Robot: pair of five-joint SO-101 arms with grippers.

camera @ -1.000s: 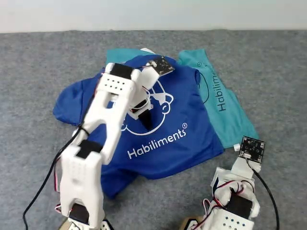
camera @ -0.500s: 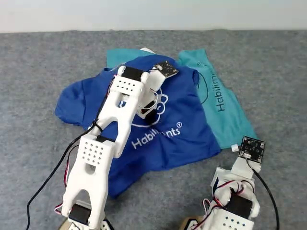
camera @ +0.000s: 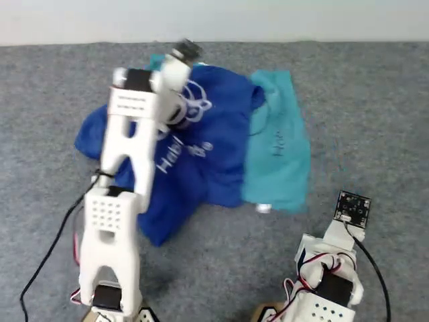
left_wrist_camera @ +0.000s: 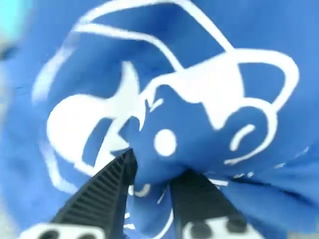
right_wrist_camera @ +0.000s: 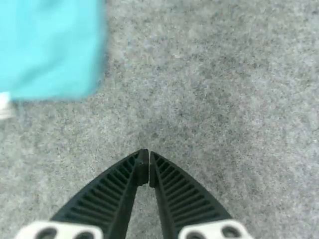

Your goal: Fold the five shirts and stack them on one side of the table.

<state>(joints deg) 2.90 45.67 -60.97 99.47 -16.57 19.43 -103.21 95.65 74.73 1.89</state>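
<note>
Currently the left gripper point(left_wrist_camera: 149, 167) pinches a fold of the blue shirt point(camera: 221, 147), bunched partly over the teal shirt point(camera: 278, 161). The bite looks shallow, though blur hampers judging; a pull could slip free or drag the teal shirt along. The right gripper point(right_wrist_camera: 144, 167), closed and empty, hangs near the teal shirt's corner.

Tabletop point(camera: 375, 121): grey, carpet-like cover running to the far edge.
Blue shirt point(camera: 221, 154): crumpled, left of centre, reaching close to the far edge.
Teal shirt point(camera: 278, 161): 1 flatter strip near the centre, touching the blue shirt's right side.
</note>
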